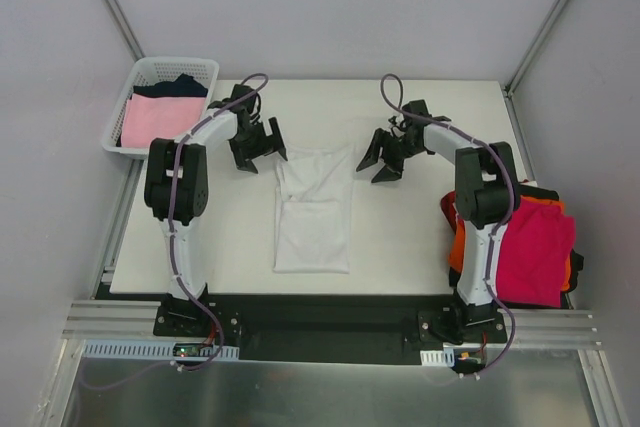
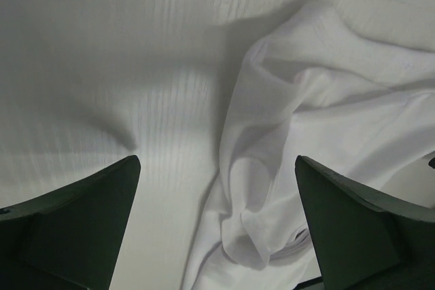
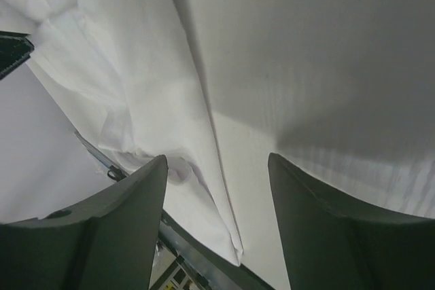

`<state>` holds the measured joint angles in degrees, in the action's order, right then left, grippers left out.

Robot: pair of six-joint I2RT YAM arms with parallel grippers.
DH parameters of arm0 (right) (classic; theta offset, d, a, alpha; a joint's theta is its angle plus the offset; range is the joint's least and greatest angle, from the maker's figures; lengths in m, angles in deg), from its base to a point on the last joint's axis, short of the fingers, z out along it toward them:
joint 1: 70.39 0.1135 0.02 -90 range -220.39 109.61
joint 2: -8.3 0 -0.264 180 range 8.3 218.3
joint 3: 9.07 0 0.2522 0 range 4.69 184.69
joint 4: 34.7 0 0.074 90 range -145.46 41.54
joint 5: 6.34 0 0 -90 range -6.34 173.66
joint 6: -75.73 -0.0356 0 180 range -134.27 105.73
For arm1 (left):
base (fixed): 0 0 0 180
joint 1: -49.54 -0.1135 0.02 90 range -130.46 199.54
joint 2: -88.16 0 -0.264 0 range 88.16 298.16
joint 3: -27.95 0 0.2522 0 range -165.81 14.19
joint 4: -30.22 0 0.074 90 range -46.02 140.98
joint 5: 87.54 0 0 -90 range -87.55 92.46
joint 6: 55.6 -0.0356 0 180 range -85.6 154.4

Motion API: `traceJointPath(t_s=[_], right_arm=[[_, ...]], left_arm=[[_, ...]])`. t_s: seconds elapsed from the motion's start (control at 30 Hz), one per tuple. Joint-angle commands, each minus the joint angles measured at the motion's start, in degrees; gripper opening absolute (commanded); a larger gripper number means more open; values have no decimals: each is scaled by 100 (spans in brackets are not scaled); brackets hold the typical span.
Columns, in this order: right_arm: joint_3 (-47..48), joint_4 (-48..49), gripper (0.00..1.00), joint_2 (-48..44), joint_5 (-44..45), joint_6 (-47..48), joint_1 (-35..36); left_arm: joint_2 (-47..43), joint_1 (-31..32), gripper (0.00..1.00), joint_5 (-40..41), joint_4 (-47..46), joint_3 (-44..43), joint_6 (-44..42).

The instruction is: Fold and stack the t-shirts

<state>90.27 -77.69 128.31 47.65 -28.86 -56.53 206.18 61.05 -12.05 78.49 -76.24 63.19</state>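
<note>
A white t-shirt (image 1: 313, 209) lies partly folded in the middle of the table (image 1: 420, 237), its upper end rumpled. My left gripper (image 1: 262, 147) hovers just off the shirt's upper left corner, jaws wide open and holding nothing. In the left wrist view the left gripper (image 2: 216, 161) has a bunched fold of the white shirt (image 2: 326, 113) lying below it. My right gripper (image 1: 385, 159) hangs off the upper right corner, open and empty. In the right wrist view the right gripper (image 3: 217, 157) stands over the shirt's edge (image 3: 136, 86).
A white lattice basket (image 1: 150, 67) at the back left holds a pale pink shirt (image 1: 155, 119) and a navy one (image 1: 180, 85). At the right edge, behind the right arm, a magenta-red shirt (image 1: 535, 247) lies on an orange one (image 1: 457, 247).
</note>
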Motion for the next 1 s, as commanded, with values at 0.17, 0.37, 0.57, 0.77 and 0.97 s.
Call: traceJointPath(t_s=[0.17, 0.37, 0.57, 0.77, 0.97], right_arm=[[1109, 418, 64, 997, -283, -369, -306], [1514, 979, 63, 1472, -486, -904, -332], [1470, 1481, 63, 1701, -644, -1362, -245], [1514, 1622, 61, 1860, -688, -1564, -113], [1453, 1772, 58, 1851, -671, -1696, -16]], left_arm=[[1003, -26, 99, -439, -110, -1222, -225], [1461, -43, 99, -588, -119, -1705, -190], [1549, -43, 96, -598, -145, -1732, 12], [1487, -35, 81, -659, -172, -1522, 117], [1408, -8, 72, -721, -312, -1240, 267]])
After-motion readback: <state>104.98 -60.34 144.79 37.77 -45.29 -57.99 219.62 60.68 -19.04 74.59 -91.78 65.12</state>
